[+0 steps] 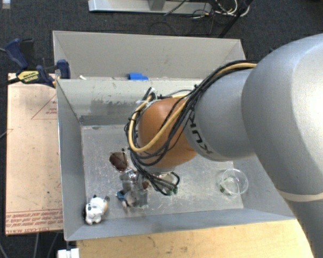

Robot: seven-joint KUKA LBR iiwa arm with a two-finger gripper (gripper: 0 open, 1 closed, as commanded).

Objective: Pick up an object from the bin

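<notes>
Brown lump (118, 160) looks like the closest candidate imo, sitting on the bin (70, 144) floor, left of centre in the view. Gripper (133, 193) is down low near the front wall, so the lump lies just beside it, toward the back and slightly left. White toy (96, 209) is near too, off in the front-left corner. Clear cup (232, 183) is well apart on the right. Can't tell if the gripper is spread or closed, since the cables (151, 144) hide that.
</notes>
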